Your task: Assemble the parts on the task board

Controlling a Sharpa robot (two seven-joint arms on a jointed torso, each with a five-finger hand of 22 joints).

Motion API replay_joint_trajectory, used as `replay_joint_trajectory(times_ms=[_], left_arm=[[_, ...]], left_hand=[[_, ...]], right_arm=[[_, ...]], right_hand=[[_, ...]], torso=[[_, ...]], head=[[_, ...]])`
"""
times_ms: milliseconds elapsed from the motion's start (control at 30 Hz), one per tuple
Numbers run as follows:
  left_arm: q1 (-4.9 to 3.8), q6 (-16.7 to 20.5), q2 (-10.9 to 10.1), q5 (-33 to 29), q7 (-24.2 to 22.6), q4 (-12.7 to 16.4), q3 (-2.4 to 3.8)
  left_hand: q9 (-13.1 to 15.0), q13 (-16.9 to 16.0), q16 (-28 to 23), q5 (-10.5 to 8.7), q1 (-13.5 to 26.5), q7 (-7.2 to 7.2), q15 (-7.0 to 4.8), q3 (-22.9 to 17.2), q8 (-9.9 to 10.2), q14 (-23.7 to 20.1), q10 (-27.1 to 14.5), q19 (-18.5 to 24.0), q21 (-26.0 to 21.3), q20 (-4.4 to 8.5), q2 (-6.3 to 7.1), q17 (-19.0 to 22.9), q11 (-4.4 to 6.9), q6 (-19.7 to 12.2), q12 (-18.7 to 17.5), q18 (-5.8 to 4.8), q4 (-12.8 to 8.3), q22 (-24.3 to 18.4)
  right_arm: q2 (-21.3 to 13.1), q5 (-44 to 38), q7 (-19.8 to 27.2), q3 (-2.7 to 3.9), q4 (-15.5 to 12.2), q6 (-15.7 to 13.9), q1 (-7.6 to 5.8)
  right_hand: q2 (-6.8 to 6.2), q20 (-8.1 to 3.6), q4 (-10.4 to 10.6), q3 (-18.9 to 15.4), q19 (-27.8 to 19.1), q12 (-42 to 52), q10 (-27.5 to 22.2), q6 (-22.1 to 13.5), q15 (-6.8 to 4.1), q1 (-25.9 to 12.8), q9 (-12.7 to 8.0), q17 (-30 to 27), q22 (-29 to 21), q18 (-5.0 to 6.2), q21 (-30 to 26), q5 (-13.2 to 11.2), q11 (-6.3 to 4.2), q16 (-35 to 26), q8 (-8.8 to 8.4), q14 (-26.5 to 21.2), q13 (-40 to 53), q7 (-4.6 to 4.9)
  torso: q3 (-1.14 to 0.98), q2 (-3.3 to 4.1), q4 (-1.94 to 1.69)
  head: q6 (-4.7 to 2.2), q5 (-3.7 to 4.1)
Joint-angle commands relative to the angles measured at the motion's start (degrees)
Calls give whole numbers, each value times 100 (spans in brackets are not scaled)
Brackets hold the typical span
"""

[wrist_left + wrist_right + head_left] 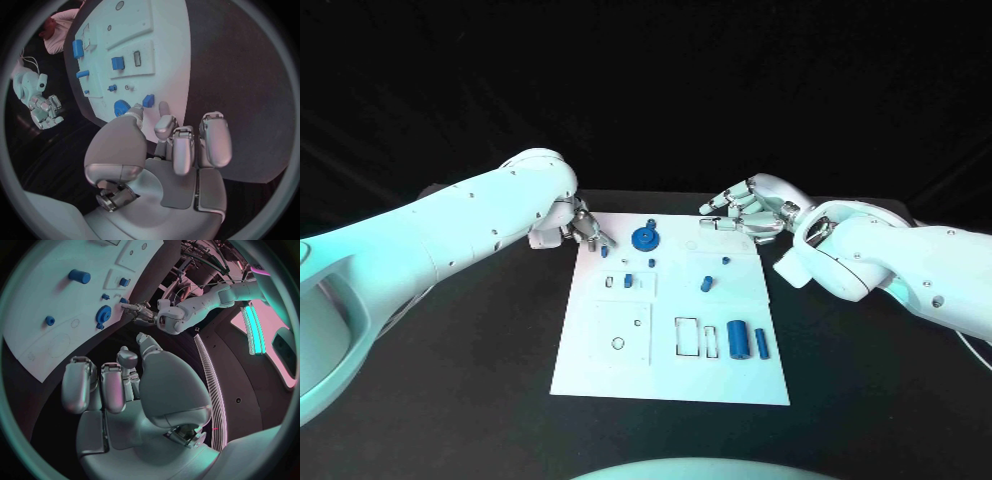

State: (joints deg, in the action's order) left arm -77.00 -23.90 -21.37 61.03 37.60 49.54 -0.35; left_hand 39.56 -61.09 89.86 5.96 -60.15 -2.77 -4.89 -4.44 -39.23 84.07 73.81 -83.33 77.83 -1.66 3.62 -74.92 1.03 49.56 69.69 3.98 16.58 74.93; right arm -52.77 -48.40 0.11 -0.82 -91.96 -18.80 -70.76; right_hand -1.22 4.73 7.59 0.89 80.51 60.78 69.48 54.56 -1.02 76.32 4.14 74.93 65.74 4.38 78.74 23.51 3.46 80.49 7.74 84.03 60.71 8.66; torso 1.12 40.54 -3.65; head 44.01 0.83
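The white task board (pixel 672 375) lies in the middle of the black table. A blue gear (pixel 646 238) stands near its far edge, and a small blue piece (pixel 606 238) lies by the far left corner. My left hand (pixel 581 228) hovers at that corner with its fingers loosely bent. In the left wrist view its fingertips (pixel 164 107) stop just short of the small blue piece (pixel 148 100), beside the gear (pixel 122 107). My right hand (pixel 750 212) hangs over the far right corner, fingers half curled and holding nothing.
Several more blue parts sit on the board: four small ones (pixel 629 280) (pixel 707 283) mid-board and cylinders lying flat toward the near right. Bare black table surrounds the board (pixel 162 50) on every side.
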Motion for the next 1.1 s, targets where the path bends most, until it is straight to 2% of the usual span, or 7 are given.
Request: replay_joint_trajectory(times_ms=[33,333,700,1100], left_arm=[[2,-80,17,-105,-74,31,2],[3,-77,17,-140,-98,79,3],[3,-158,8,-144,-111,136,2],[3,-116,-1,-144,-94,118,2]], left_hand=[[11,-9,14,31,-31,16,21,1,-18,593,21,-46,6,-1,-32,-1508,28,35,43,-54,3,384],[20,-12,14,30,-90,22,17,-17,-31,593,26,-48,6,2,-87,-1508,34,43,49,-55,-9,390],[36,-21,14,30,-239,31,11,-47,-50,593,34,-56,13,7,-108,-1508,41,49,60,-58,-38,407],[62,-9,14,35,-614,43,0,-253,-67,593,27,-56,1,17,-264,-1508,53,29,55,-58,-102,420]], right_arm=[[13,-46,60,0,12,64,4],[24,-46,55,0,27,71,6],[37,-46,47,0,39,87,13],[37,-46,39,0,41,93,15]], right_hand=[[-22,-8,-12,17,-39,-16,-29,-28,-23,41,-5,16,-5,34,-27,38,-19,-29,28,292,4,-26],[-22,-8,-12,17,-39,-16,-29,-28,-23,41,-5,16,-5,34,-27,38,-19,-29,28,292,4,-26],[-22,-8,-12,17,-39,-16,-29,-28,-23,41,-5,16,-5,34,-27,38,-19,-29,28,292,4,-26],[-15,-8,-12,23,-38,2,-16,-24,-23,45,-4,15,-5,33,-27,43,-19,-31,32,292,19,-25]], torso=[[-2,0,2],[-7,-1,3],[-2,-2,2],[3,2,-2]], head=[[4,-4],[10,-4],[18,-8],[36,3]])
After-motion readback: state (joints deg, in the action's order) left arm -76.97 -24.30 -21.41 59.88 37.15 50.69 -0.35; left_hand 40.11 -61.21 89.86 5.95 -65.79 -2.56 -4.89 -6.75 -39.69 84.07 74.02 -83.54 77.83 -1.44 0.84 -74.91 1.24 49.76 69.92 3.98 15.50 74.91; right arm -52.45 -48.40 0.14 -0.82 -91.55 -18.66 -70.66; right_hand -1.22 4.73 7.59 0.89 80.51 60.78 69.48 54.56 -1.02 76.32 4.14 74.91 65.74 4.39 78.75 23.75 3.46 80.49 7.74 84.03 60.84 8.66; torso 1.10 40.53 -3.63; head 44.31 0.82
